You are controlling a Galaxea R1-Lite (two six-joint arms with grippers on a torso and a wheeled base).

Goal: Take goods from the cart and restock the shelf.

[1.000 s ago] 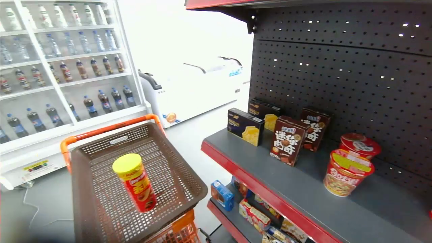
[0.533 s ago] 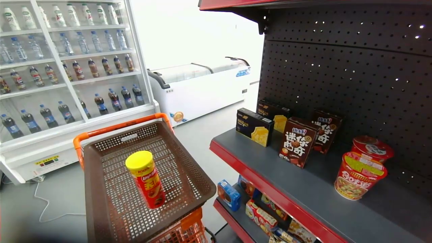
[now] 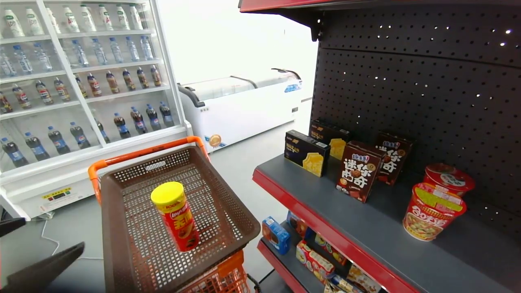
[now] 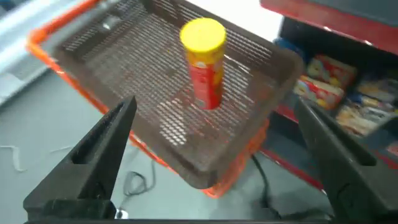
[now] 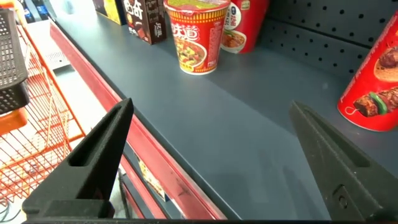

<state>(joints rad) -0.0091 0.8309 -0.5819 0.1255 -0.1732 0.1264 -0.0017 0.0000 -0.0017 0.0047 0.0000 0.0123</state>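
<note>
two black grippers nearest, each with fingers spread wide and nothing between them: left gripper (image 4: 214, 106) low at the left of the cart, turned toward the basket; right gripper (image 5: 211, 106) just above the red front edge of the shelf. next, tall red cylindrical crisp can with yellow plastic lid (image 3: 175, 217), upright near the middle of the brown perforated plastic basket (image 3: 230, 185), touching none of its walls; basket seated on top of the orange wire-frame cart (image 3: 222, 278), orange handle at the far end. right of the cart, grey metal shelf board with red front edge (image 3: 366, 236), bare along the front. on that board, red paper noodle cup with yellow-green lid (image 3: 431, 211) near the front, a second red noodle cup (image 3: 447, 179) just behind it, and a red printed cylindrical can (image 5: 376, 93) further along toward the right. further left on the board, two brown upright cardboard boxes (image 3: 358, 171), one behind the other, then two dark flat boxes with yellow pictures (image 3: 307, 152), likewise front and back. below, lower shelf with a small blue box (image 3: 276, 235) and mixed coloured packets. behind the goods, black perforated metal back panel (image 3: 407, 89). farthest off, white chest freezer with glass lids (image 3: 244, 110) and white glass-door cooler lined with bottles (image 3: 81, 81).
</note>
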